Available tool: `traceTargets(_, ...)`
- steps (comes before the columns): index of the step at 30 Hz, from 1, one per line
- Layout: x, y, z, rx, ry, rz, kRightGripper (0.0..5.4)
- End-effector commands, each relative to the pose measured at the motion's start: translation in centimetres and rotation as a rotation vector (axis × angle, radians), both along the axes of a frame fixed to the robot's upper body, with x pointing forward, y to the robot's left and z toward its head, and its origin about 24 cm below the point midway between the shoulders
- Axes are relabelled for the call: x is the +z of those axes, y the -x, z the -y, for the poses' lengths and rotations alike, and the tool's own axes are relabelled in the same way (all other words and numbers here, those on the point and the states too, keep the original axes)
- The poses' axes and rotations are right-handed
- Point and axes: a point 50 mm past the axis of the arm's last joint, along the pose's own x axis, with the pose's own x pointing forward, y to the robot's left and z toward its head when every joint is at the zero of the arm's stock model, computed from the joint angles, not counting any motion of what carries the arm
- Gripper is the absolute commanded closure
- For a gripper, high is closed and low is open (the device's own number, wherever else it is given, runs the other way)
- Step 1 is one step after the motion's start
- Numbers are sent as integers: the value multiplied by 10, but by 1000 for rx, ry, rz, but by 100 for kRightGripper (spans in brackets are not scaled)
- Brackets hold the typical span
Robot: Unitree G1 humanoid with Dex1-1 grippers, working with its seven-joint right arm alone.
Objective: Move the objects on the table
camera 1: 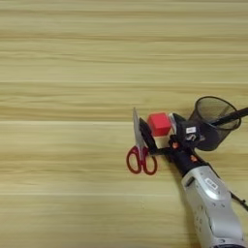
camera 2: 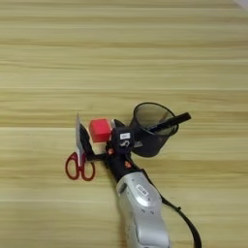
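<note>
In the left eye view, the jaws of the right gripper [camera 1: 159, 127] were seen spread, with the red cube [camera 1: 159, 124] between them but not held; the scissors [camera 1: 140, 150] lay just to their left, blades pointing away up the desk [camera 1: 72, 72].

In the right eye view, the cube was seen just left of the mesh cup [camera 2: 151, 128].

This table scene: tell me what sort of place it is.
Probably a desk or office-style tabletop test setup: a wood-grain table holding stationery, namely red-handled scissors and a black mesh cup with a dark pen in it.
</note>
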Motion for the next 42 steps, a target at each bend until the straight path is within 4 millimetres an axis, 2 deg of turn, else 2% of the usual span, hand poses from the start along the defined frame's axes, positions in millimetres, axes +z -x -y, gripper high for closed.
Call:
traceTargets(1, 19, -11, -2, 12, 12, 97, 5)
traceTargets(33, 9, -11, -4, 28, 9, 32, 5)
traceTargets(42, 9, -11, -4, 24, 7, 32, 129)
